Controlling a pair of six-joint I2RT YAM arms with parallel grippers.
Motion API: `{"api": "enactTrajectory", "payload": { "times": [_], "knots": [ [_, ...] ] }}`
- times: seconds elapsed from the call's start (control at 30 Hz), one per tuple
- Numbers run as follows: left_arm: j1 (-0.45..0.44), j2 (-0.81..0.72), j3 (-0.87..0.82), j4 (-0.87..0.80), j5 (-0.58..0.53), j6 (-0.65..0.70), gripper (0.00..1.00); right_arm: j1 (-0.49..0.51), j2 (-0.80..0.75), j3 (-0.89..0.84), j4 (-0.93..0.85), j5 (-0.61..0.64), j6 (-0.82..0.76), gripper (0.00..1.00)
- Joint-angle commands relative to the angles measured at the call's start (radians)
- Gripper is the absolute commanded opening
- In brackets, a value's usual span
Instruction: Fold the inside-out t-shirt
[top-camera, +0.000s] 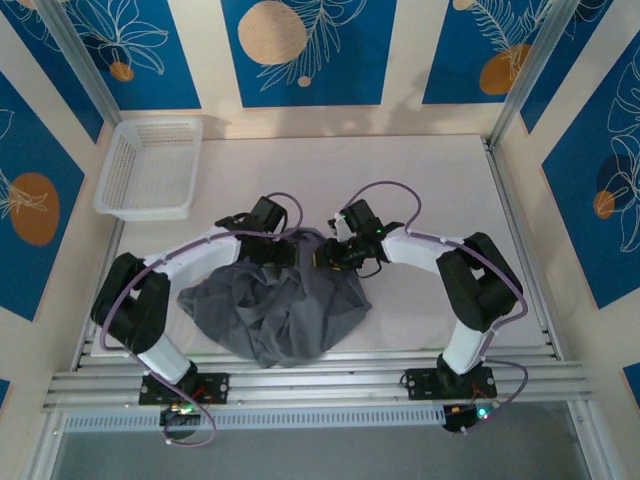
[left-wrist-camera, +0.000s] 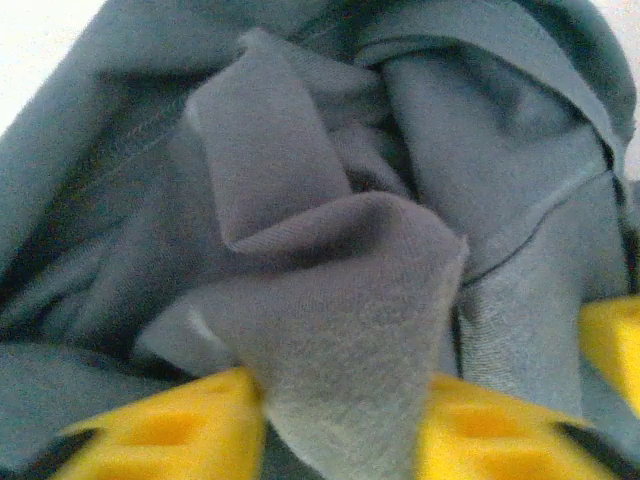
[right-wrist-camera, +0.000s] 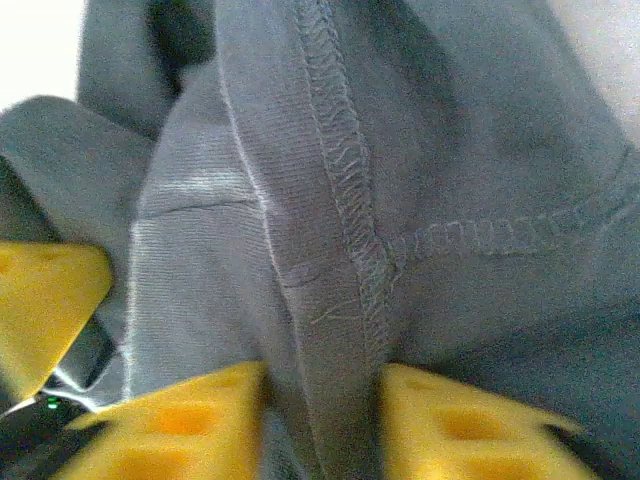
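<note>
Here's t-shirt (top-camera: 270, 305): plain slate-grey all over, no print. Up close, seam stitching (right-wrist-camera: 345, 150) same grey, faint bluish cast. Left tool (left-wrist-camera: 345, 425) and right tool (right-wrist-camera: 320, 420): bright yellow fingers, both. Over to arms (top-camera: 470, 285): black joints, white links, purple cables (top-camera: 395, 187). Then basket (top-camera: 150, 165): white mesh. Next worktop (top-camera: 420, 180): off-white. Finally walls (top-camera: 300, 50): cream with blue panels, white line-drawn leaves, orange-gold discs.

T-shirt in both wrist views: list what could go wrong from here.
1. The left gripper pinches a thick bunched fold of the t-shirt; lifting may drag the whole heap instead of spreading it.
2. The right gripper holds cloth beside the exposed seam; that narrow pinch could slip.
3. Both grippers sit close together in the top view, so they might bump.
</note>
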Motion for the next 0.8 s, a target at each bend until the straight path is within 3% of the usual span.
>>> {"api": "enactTrajectory", "payload": {
  "times": [0.0, 0.13, 0.23, 0.4, 0.5, 0.6, 0.7, 0.77],
  "knots": [
    [0.03, -0.082, 0.01, 0.019, 0.013, -0.002, 0.0, -0.061, -0.084, -0.017, 0.08, -0.059, 0.059, 0.0],
    [0.163, -0.265, -0.022, 0.062, 0.215, -0.047, 0.0, -0.169, -0.273, -0.162, 0.234, -0.076, 0.106, 0.0],
    [0.241, -0.375, -0.01, 0.062, 0.334, -0.037, 0.0, -0.253, -0.383, -0.259, 0.235, -0.038, 0.092, 0.0],
    [0.257, -0.401, 0.023, -0.021, 0.402, 0.028, 0.0, -0.307, -0.403, -0.419, 0.17, 0.092, 0.008, 0.01],
    [0.257, -0.392, -0.029, 0.026, 0.443, -0.008, 0.0, -0.322, -0.354, -0.373, 0.035, 0.064, -0.109, 0.36],
    [0.255, -0.373, -0.054, 0.078, 0.504, -0.041, 0.0, -0.265, -0.385, -0.236, -0.077, 0.069, -0.253, 0.5],
    [0.251, -0.354, -0.04, 0.085, 0.516, -0.04, 0.0, -0.099, -0.436, -0.21, 0.08, 0.196, -0.483, 0.6],
    [0.247, -0.349, -0.024, 0.08, 0.513, -0.038, 0.0, 0.017, -0.429, -0.233, 0.247, 0.252, -0.657, 0.73]
  ]
}}
